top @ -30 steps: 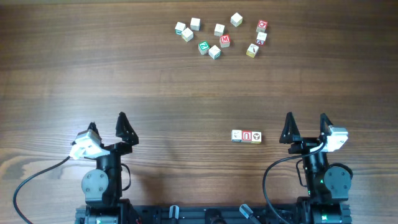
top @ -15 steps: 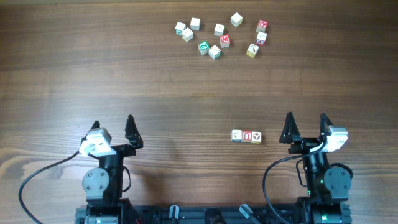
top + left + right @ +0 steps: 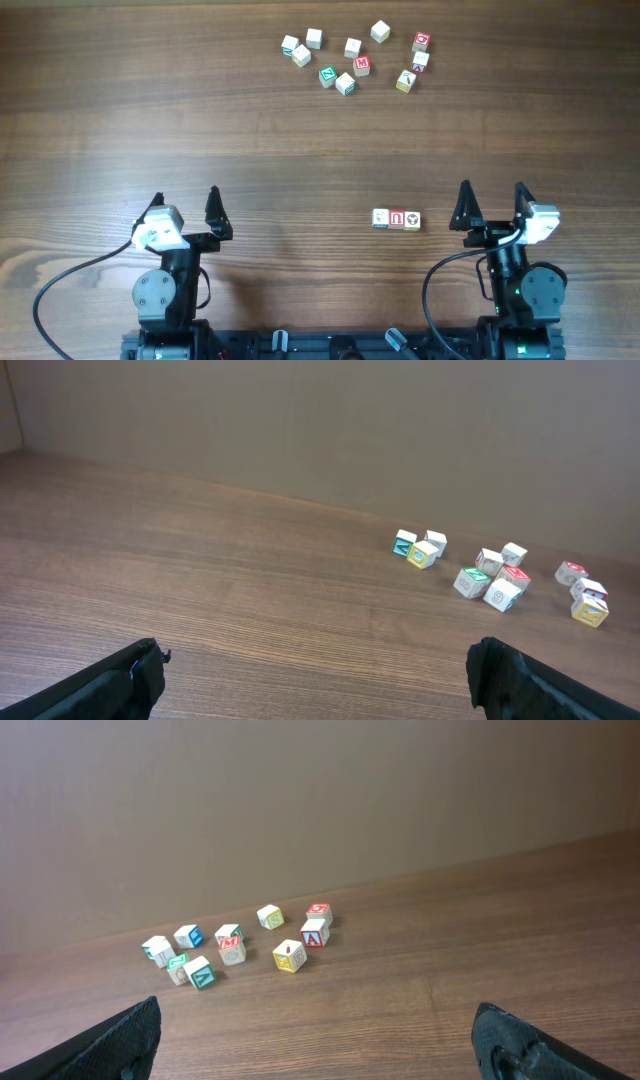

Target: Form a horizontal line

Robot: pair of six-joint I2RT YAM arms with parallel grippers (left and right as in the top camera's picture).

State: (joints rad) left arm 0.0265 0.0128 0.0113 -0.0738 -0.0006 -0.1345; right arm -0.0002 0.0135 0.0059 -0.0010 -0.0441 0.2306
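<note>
Three small letter cubes form a short row side by side on the wooden table, left of my right gripper. Several loose letter cubes lie in a cluster at the far side; the cluster also shows in the left wrist view and the right wrist view. My left gripper is open and empty near the front edge, at the left. My right gripper is open and empty near the front edge, at the right. The row is out of both wrist views.
A brown wall stands behind the far table edge. Black cables run from both grippers to the front edge.
My left gripper has swung a little to the right and turned. The right arm and all cubes have not moved.
</note>
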